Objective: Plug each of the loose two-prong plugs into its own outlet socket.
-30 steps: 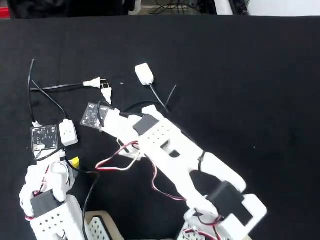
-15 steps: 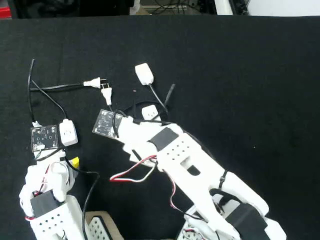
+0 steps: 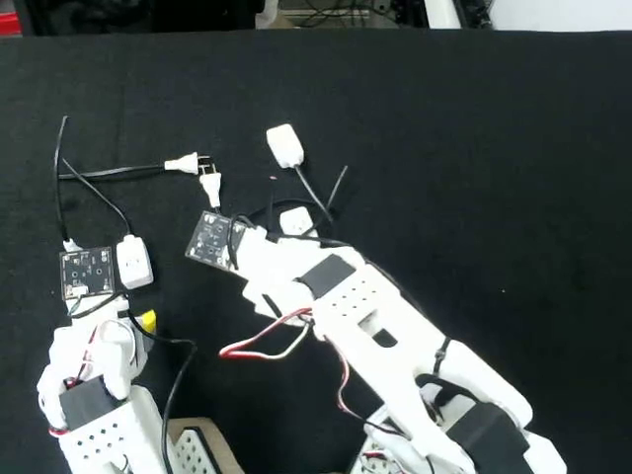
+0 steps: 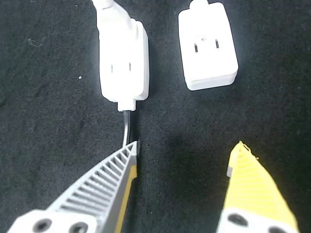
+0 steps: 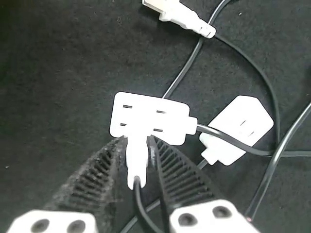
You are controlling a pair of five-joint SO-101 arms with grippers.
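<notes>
I'm starting with the biggest thing on the black table (image 3: 513, 148), the right arm (image 3: 365, 316). It is stretched across the middle above a tangle of black cables (image 5: 183, 67). If I draw it back carelessly, a cable could snag on it and drag the light sockets about.

The right gripper (image 5: 136, 141) has its jaws pinched narrow on a white plug (image 5: 135, 162). The nose of that plug meets the edge of a white socket block (image 5: 148, 118) with 2 pairs of slots on its face. It looks seated, but the fingers partly hide the joint, so I cannot tell whether the prongs are fully home. Nothing pins the block down, so pushing harder may only slide it. Letting go of a half-seated plug may let its stiff cord lever it out.

The left gripper (image 4: 187, 145) sits on the table's left side, jaws wide and holding nothing, near a corded socket (image 4: 124, 60) and a plain socket (image 4: 208, 46). Its grey finger (image 4: 104, 187) ends right at the corded socket's cable, so closing there would pinch cord, not socket.

The smallest things are the first loose plug (image 3: 183, 164) and the second loose plug (image 3: 209, 184), which lie just beside each other beyond the right gripper. Grabbing 1 could knock the other askew.
</notes>
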